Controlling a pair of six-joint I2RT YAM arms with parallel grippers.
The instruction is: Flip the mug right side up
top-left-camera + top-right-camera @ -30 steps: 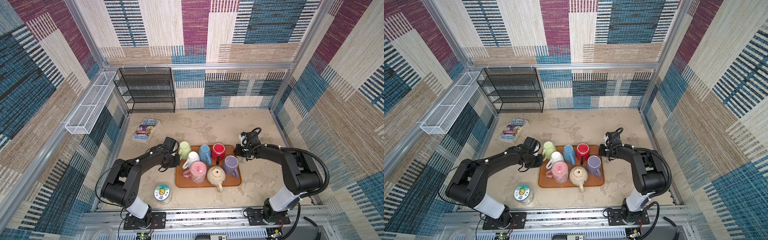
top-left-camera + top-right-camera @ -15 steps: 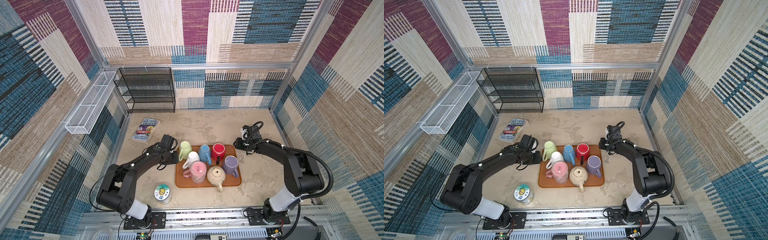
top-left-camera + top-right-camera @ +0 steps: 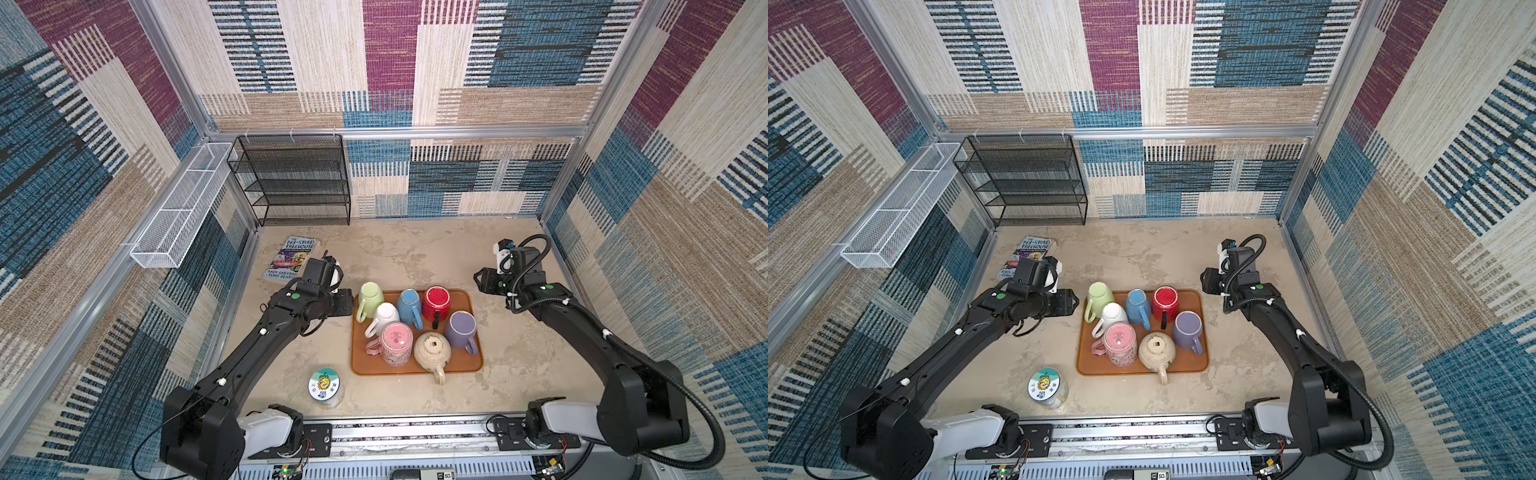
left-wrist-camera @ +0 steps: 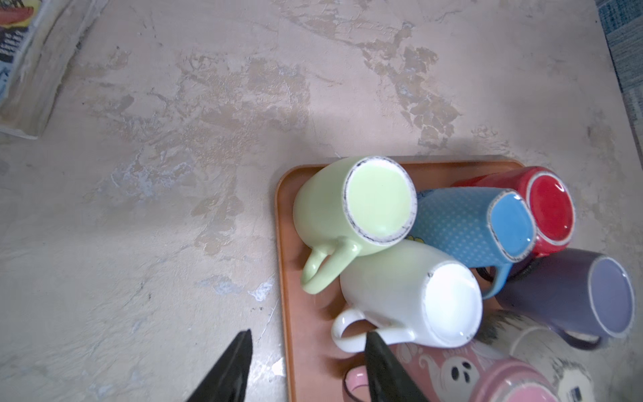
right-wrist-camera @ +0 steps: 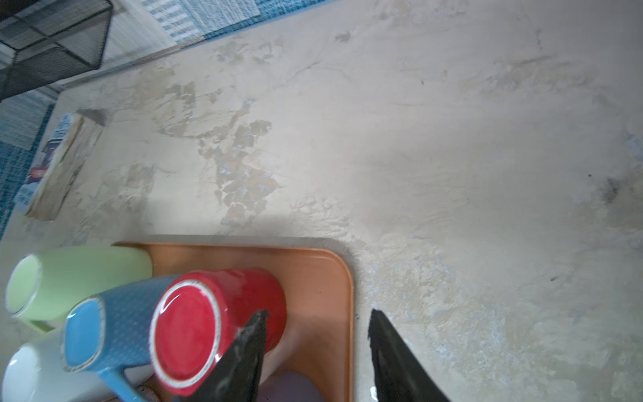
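Observation:
Several mugs stand bottom up on the orange tray [image 3: 361, 365]: green [image 3: 371, 296], white [image 3: 386, 316], blue [image 3: 409, 305], red [image 3: 437, 302], purple [image 3: 462, 330], pink [image 3: 397, 343] and cream [image 3: 432, 351]. My left gripper [image 3: 351, 301] hovers open and empty just left of the green mug [image 4: 348, 205]. In the left wrist view its fingers straddle the tray rim [image 4: 283, 243] near the white mug's handle [image 4: 342, 330]. My right gripper [image 3: 478, 280] is open and empty off the tray's far right corner, both fingers to the right of the red mug [image 5: 208, 320].
A book [image 3: 291, 257] lies behind the left arm. A black wire rack [image 3: 295, 178] stands at the back wall, and a white wire basket [image 3: 183, 208] hangs on the left wall. A lidded jar [image 3: 325, 386] sits in front of the tray's left corner.
Both grippers have gone from shut to open. Each has risen well up from the table; the mugs have not moved.

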